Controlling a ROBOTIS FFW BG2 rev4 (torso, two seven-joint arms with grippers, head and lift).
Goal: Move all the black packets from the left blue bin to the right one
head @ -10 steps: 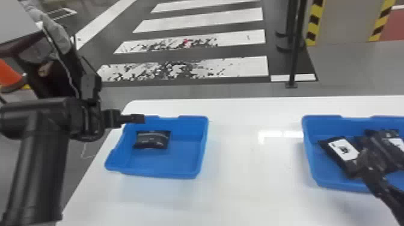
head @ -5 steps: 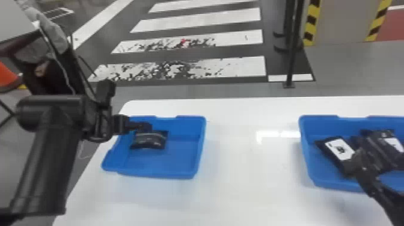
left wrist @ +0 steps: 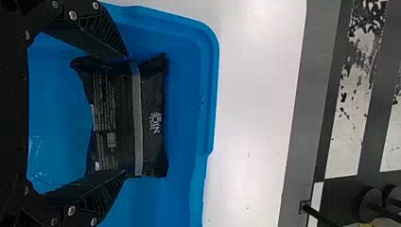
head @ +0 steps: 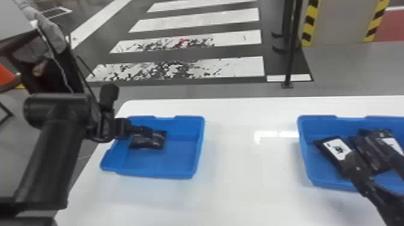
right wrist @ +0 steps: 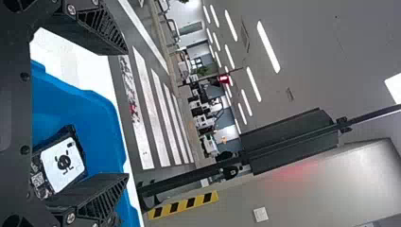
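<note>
My left gripper [head: 147, 130] is over the left blue bin [head: 156, 175], at the black packet [head: 151, 141] lying there. In the left wrist view the open left gripper [left wrist: 125, 114] has its fingers at the two ends of the packet [left wrist: 151, 101], which is flat on the bin floor. My right gripper [head: 370, 154] hangs above the right blue bin [head: 330, 185], over a white-labelled black packet [head: 338, 148] and other dark packets partly hidden by it. The open right gripper [right wrist: 126, 113] has the labelled packet [right wrist: 61, 163] beyond its fingers in the right wrist view.
Both bins stand on a white table [head: 240, 180], with a wide stretch of tabletop between them. A dark post [head: 290, 54] rises from the floor behind the table's far edge.
The left arm has moved mainly down, bringing its gripper from above the left bin down to the packet. The right arm stays over the right bin.
</note>
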